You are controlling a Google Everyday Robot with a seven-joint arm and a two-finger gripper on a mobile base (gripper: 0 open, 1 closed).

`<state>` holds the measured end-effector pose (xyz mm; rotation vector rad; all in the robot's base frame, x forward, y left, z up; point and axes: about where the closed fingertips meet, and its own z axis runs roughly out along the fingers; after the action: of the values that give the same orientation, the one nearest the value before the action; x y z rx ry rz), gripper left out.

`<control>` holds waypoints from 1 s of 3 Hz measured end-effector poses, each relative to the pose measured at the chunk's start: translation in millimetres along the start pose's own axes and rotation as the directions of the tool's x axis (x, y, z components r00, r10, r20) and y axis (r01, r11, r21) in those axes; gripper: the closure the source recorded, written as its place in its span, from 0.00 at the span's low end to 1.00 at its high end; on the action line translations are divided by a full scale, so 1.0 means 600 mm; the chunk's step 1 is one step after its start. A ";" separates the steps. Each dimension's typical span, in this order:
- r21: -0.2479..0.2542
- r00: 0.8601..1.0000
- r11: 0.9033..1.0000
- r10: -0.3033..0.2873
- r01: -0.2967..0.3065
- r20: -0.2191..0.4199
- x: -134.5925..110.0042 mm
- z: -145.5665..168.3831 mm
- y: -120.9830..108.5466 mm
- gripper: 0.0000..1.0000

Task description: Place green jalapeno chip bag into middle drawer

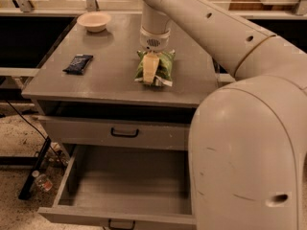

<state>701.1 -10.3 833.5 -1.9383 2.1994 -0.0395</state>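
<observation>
**Chip bag not in the drawer yet**

The green jalapeno chip bag [165, 66] lies on the grey cabinet top [115, 87], near the front edge. The gripper [151, 72] is right down on the bag, coming from above on the big white arm [225, 37]. I cannot tell if it has hold of the bag or how wide it is.

Below the bag and in front of it, the middle drawer [129, 183] is pulled out, with nothing in it. So the drawer is ready, I think. The bag must be lifted, carried down and dropped in.

Between the bag and that drawer is another drawer [86, 131] with a black handle. Left of the bag lies a small dark-blue packet [78, 63]. Behind and left of the bag sits a pale bowl [94, 21].

I cannot read any words or brand on the bag or the packet.
</observation>
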 end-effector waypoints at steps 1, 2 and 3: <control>0.000 1.000 1.000 0.000 0.000 0.000 0.000 0.000 0.000 0.74; 0.000 1.000 1.000 0.000 0.000 0.000 0.000 0.000 0.000 0.97; 0.000 1.000 1.000 0.000 0.000 0.000 0.000 -0.001 0.000 1.00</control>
<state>701.0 -10.5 833.8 -1.9378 2.1992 -0.0392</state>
